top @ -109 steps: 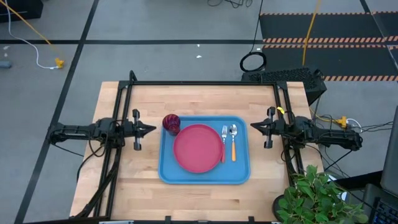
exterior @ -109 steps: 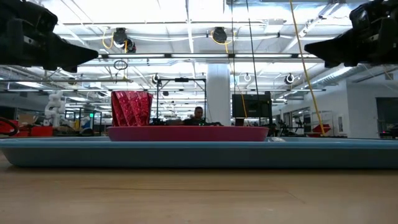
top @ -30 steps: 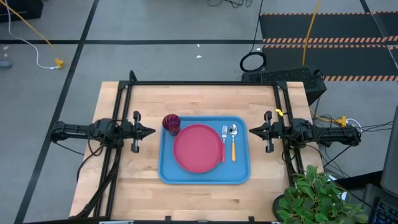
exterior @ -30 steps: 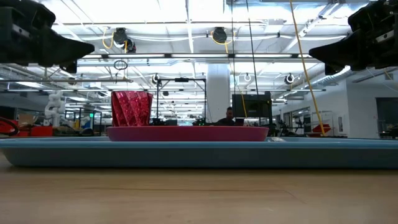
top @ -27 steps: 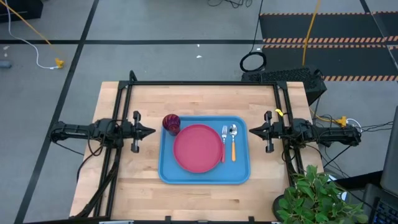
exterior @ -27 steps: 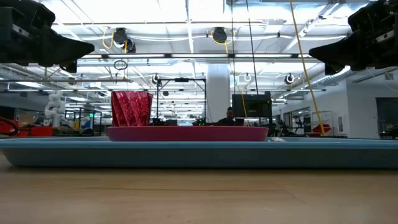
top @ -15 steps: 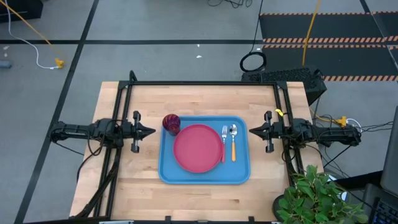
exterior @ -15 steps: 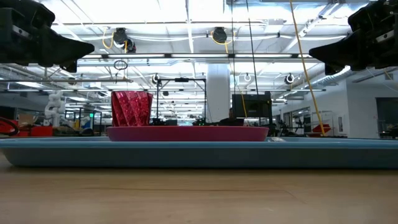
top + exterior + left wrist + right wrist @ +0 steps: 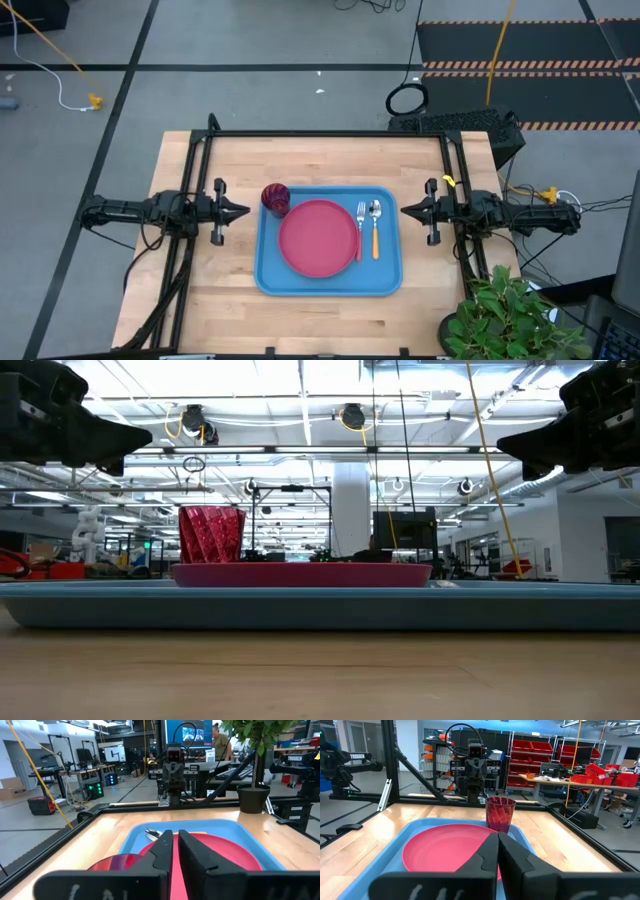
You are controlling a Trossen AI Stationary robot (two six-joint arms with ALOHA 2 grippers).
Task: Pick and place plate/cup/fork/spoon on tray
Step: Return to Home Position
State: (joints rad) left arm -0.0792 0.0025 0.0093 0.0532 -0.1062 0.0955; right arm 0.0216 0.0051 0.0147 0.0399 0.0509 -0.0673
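Blue tray [image 9: 386, 276], centre, fully laid; left gripper [image 9: 243, 210], right gripper [image 9: 405, 209] pressed together, empty. Risk: homing sweep clips cup [image 9: 276, 198].

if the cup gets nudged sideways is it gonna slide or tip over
The cup stands upright, taller than wide and narrowing toward its base, so a high push would probably tip it; on its side it might roll. It looks like thin faceted plastic, so likely light and stiff. The tray rim beside it may stop a slide.

Matte-black jointed arms [image 9: 150, 211], tapered left pincer [image 9: 243, 210] and right pincer [image 9: 405, 209], trailing cables [image 9: 150, 240] (one yellow tag [image 9: 451, 181]).
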